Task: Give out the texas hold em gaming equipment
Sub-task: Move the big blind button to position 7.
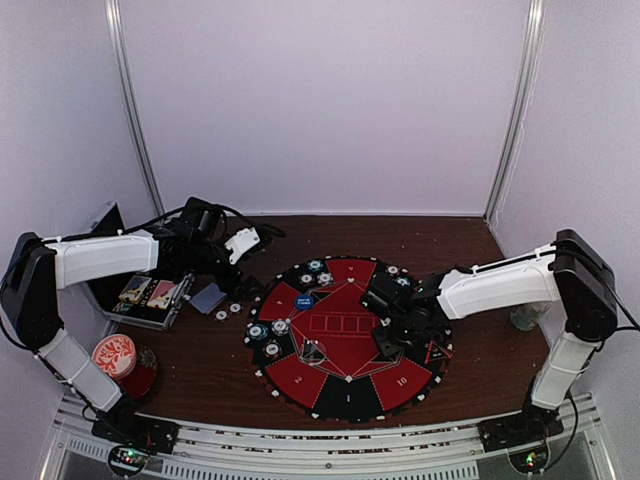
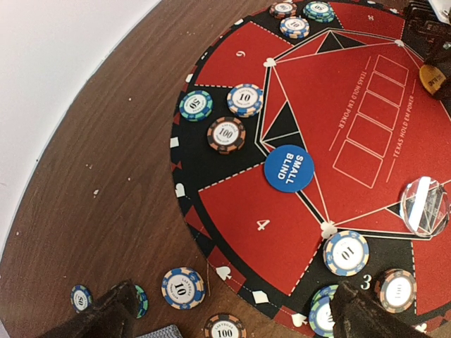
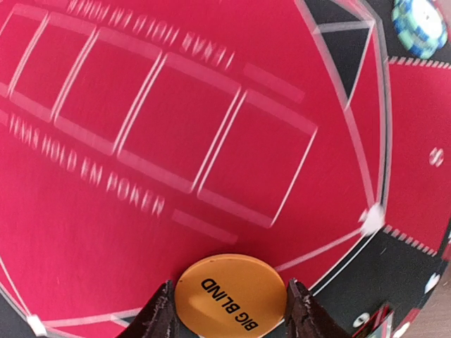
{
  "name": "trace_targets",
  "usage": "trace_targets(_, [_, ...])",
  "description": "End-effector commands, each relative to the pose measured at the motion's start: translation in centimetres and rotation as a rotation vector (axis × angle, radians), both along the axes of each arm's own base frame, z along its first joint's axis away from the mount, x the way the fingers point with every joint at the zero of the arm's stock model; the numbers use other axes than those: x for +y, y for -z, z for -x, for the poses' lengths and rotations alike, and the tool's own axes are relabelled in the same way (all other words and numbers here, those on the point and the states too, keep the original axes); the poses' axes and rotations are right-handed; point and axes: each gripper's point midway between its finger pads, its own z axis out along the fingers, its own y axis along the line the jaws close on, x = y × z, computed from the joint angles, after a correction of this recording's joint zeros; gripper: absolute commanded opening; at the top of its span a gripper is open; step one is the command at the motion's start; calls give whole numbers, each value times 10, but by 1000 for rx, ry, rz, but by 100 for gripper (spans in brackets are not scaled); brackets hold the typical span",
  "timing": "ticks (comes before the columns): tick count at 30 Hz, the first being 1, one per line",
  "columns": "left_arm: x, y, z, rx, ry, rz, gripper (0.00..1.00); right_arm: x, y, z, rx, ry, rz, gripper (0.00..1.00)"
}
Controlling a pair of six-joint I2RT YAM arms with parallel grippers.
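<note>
My right end effector (image 3: 230, 315) grips the orange button disc (image 3: 229, 292) over the red mat (image 3: 141, 211). My left end effector (image 2: 236, 318) hangs wide open above the desk (image 2: 106, 176); the blue button disc (image 2: 288, 168) lies on the mat.

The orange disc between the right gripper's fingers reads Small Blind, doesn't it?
No, it reads Big Blind. The right gripper does hold the orange disc between its fingers; the right wrist view shows the lettering.
</note>
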Motion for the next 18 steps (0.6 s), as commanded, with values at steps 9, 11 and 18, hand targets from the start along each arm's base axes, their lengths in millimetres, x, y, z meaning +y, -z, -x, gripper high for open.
trace_targets(9, [-2,-9,-2,-27,8,31,98,2,-20,-103,-161,127,37,42])
trace_targets(11, [-2,-8,-2,-26,7,29,98,2,-18,-116,-167,141,44,43])
trace_targets(18, [-2,-7,-3,-25,7,29,98,-9,-13,-145,-197,188,59,45])
